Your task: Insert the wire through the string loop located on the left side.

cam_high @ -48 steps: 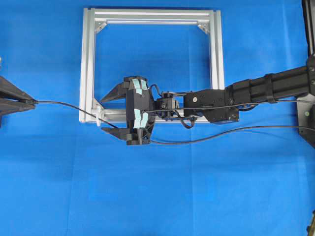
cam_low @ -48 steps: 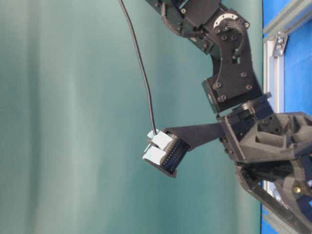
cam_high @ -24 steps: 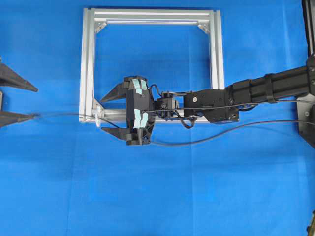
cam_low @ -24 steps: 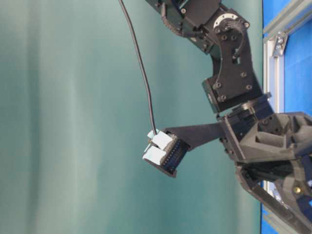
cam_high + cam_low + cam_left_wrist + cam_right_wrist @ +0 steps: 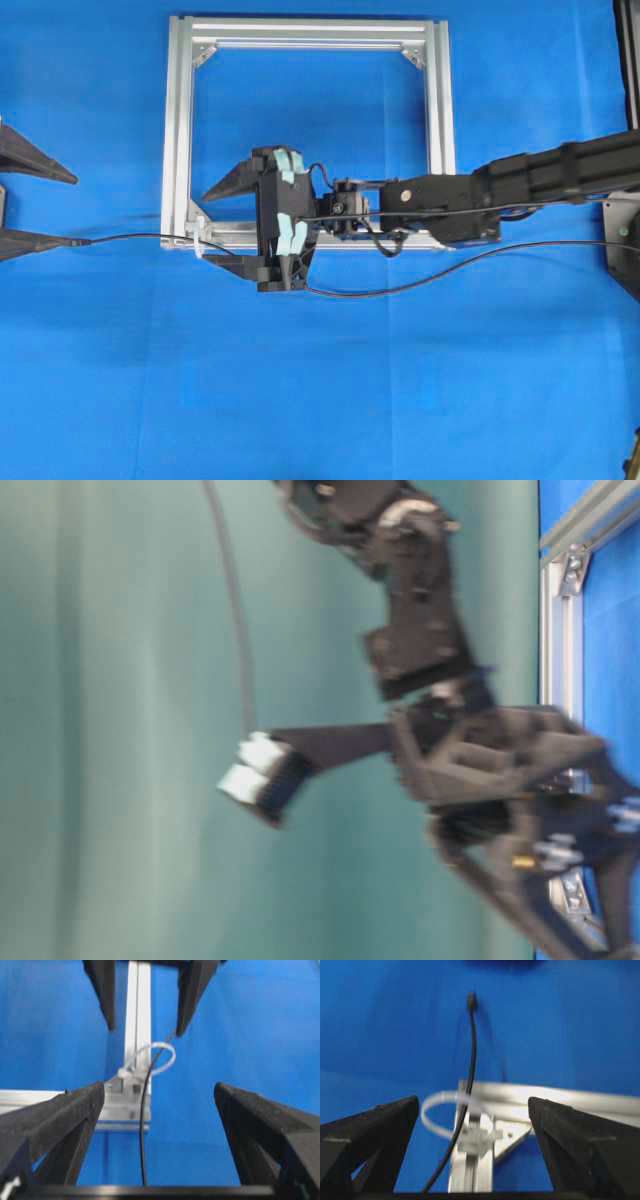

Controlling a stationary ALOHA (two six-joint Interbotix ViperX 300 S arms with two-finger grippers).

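A: Starting at the left edge of the overhead view. The left gripper (image 5: pixel 25 207) is sitting with its two black fingers spread wide, holding nothing. The wire (image 5: pixel 140 238) plug is lying just beside the lower fingertip; touching or not, I cannot tell.

B: And running rightward from there?

A: The wire is trailing away from that gripper across the blue cloth (image 5: pixel 330 400) to the lower left corner of the aluminium frame (image 5: pixel 178 120). From the left wrist camera, the string loop (image 5: pixel 156 1057) is standing straight ahead, beyond the fingers, and the wire is passing through it.

B: The right wrist view is agreeing: the string loop (image 5: pixel 437 1112) is lying between its fingers, low in the frame, with the wire threaded through and the plug lying far ahead on the cloth.

A: Further right, the right gripper (image 5: pixel 225 228) is hovering over that same corner, jaws wide apart, gripping nothing. The wire is passing close under its lower finger. The table-level view is blurring, probably from arm motion.
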